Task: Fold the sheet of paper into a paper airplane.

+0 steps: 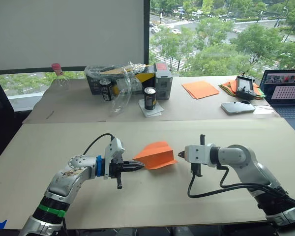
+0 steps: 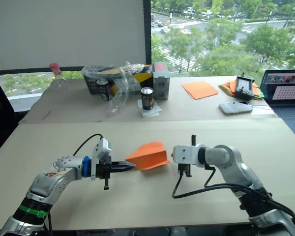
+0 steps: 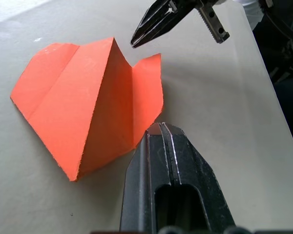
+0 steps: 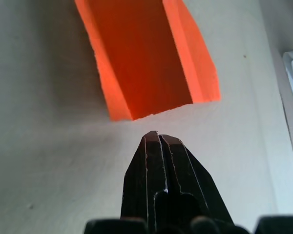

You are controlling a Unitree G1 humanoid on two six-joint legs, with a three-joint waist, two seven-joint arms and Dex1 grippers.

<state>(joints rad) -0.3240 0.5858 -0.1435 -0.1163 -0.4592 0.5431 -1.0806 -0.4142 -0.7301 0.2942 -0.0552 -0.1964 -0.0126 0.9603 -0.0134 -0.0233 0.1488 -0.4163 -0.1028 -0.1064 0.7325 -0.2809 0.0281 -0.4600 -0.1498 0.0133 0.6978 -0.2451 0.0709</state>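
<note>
Pale table (image 1: 49,147) bearing folded orange paper airplane (image 1: 156,155) near its front middle, lying free between both grippers, left gripper (image 1: 139,166) clenched with tip just beside the plane's pointed end, right gripper (image 1: 180,154) clenched just beside its open tail end

Matt, creased orange paper airplane (image 1: 156,155) on a smooth matt table (image 1: 64,142); glossy black fingers (image 3: 171,180).
</note>
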